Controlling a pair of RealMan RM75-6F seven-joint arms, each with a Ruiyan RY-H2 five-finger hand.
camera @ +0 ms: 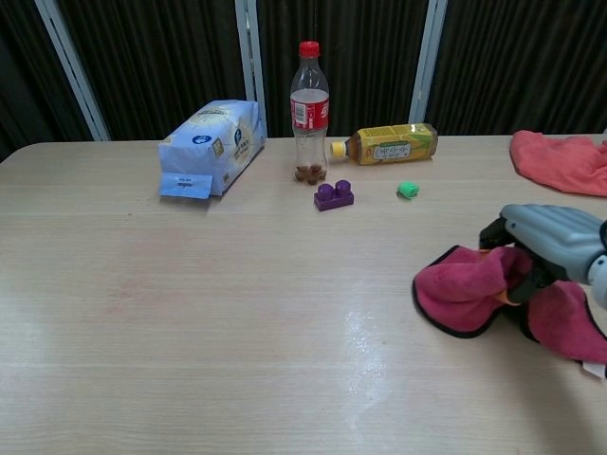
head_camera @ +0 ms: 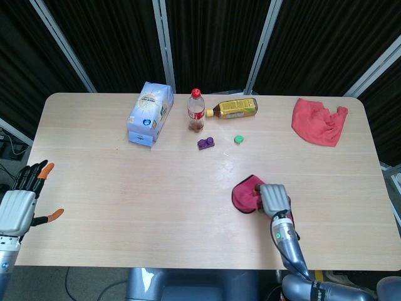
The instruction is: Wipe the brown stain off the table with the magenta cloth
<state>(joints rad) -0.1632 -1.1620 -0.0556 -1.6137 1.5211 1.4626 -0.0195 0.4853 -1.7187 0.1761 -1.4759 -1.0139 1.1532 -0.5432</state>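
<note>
1. Your pale wood-grain table (head_camera: 94, 157) has rounded corners and a glossy patch near its centre.
2. The soft, crumpled magenta cloth (camera: 465, 289) lies bunched at four o'clock from centre.
3. Your right hand (head_camera: 274, 199), smooth grey shell, presses down with its fingers clamped on that cloth.
4. Your left hand (head_camera: 19, 200) hangs off the nine o'clock edge, orange-tipped fingers apart, holding nothing.
</note>
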